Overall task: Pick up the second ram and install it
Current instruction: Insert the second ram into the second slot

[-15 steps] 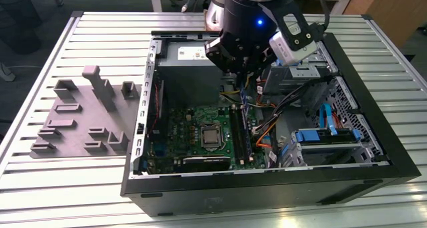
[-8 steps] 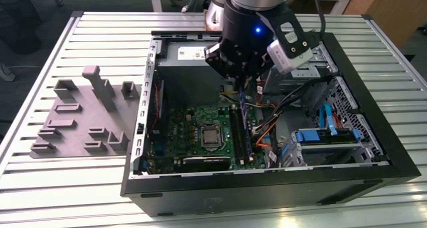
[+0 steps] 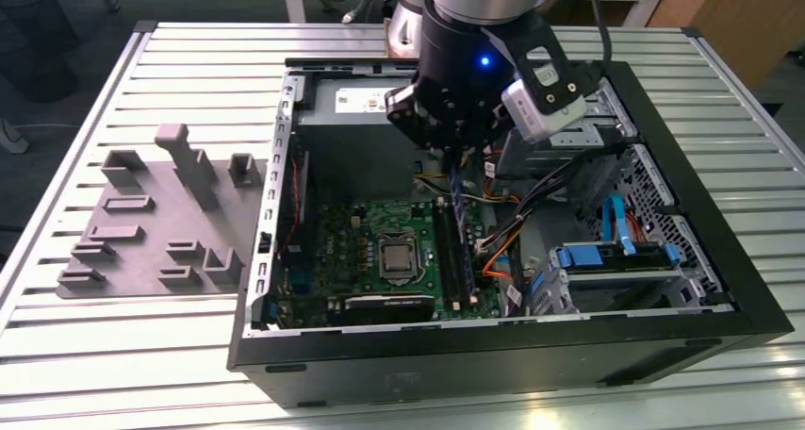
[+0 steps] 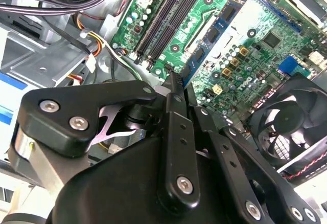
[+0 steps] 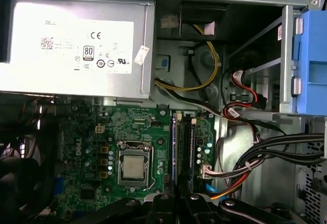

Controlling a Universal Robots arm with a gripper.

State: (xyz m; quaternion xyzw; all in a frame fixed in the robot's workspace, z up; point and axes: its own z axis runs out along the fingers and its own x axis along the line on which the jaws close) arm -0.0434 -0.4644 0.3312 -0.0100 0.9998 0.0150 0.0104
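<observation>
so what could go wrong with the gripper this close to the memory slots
1. The gripper hangs close above the memory slots, which are narrow and lie side by side. A small offset could press on the wrong slot or on the board.
2. Loose cables run right beside those slots. They might snag the gripper on a move down.

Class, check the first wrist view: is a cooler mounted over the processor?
No, the processor sits bare in its socket on the motherboard, with its metal lid uncovered.
</observation>
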